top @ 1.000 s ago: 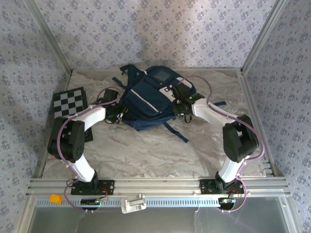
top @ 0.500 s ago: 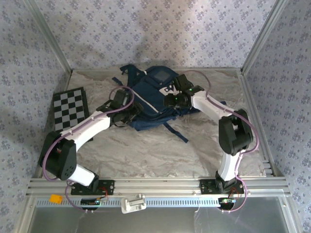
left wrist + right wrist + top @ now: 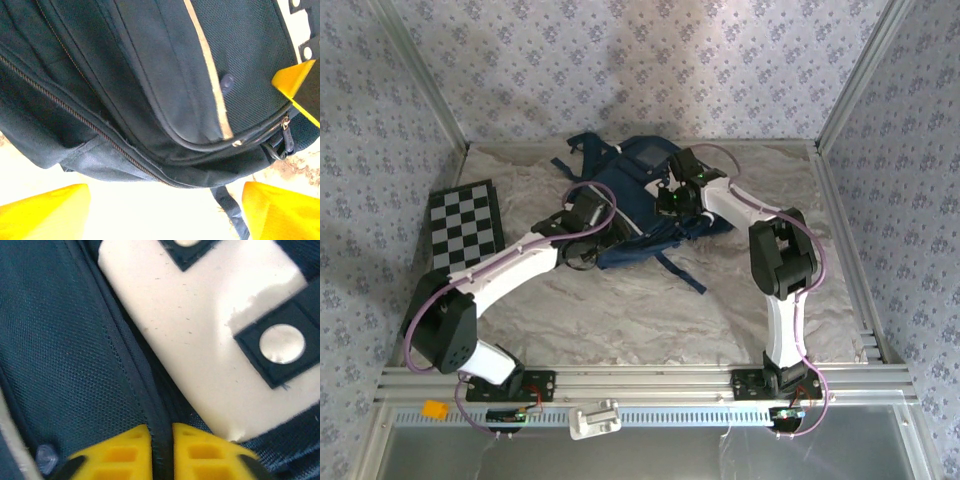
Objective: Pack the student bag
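We judge this to be an early step of the packing, getting the bag held so it can be opened; the student bag [image 3: 635, 200] lies flat toward the back of the table [image 3: 650, 310], between the two arms, its zips looking closed in the left wrist view.

The right gripper [image 3: 161, 450] is pinched tight on the bag itself; a dark ridge of fabric, a seam or piping, runs up between its yellow fingertips, just beside the white patch [image 3: 200, 335]. The left gripper [image 3: 165, 212] stands wide apart and holds nothing; its two yellow fingers frame the bag's lower edge, with bare table between them and the fabric a little ahead.

The next move, as we read it, calls for the left gripper to take something small; the zipper pull [image 3: 286, 136] hangs at the end of the curved front-pocket zip, below the light stripe [image 3: 210, 75], and it sits off to the side of the open fingers, so the wrist would need to shift across and close neatly on the tab while the right pinch steadies the cloth; a loose grip could simply drag the whole bag.

Counting: one bag; two grippers; one white patch with two metal studs [image 3: 282, 343] that we can see, one of them cut by the frame's edge; one light stripe; one zipper pull in view; one checkerboard [image 3: 466, 222] lying well apart on the left.
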### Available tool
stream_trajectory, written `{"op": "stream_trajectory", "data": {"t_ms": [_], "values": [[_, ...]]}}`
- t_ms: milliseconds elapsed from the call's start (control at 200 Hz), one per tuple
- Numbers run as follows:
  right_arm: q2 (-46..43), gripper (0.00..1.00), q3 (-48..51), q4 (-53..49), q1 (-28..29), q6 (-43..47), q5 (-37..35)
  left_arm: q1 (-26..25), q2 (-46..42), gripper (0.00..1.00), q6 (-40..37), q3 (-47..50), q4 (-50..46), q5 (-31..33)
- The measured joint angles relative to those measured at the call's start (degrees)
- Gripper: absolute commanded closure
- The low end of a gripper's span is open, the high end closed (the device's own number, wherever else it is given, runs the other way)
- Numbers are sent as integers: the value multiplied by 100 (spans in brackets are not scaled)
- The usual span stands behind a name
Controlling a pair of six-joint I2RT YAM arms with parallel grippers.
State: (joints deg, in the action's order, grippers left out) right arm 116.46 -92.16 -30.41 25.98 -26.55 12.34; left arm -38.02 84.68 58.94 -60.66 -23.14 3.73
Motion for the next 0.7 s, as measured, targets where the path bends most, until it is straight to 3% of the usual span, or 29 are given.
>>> {"op": "stream_trajectory", "data": {"t_ms": [300,700], "values": [[-409,100,330,356,149,-656,149,-354,-17,0,-236,-26,-330,452],[-1244,100,1303,955,621,-1891,66,-1147,-133,0,151,-28,-415,1169]]}}
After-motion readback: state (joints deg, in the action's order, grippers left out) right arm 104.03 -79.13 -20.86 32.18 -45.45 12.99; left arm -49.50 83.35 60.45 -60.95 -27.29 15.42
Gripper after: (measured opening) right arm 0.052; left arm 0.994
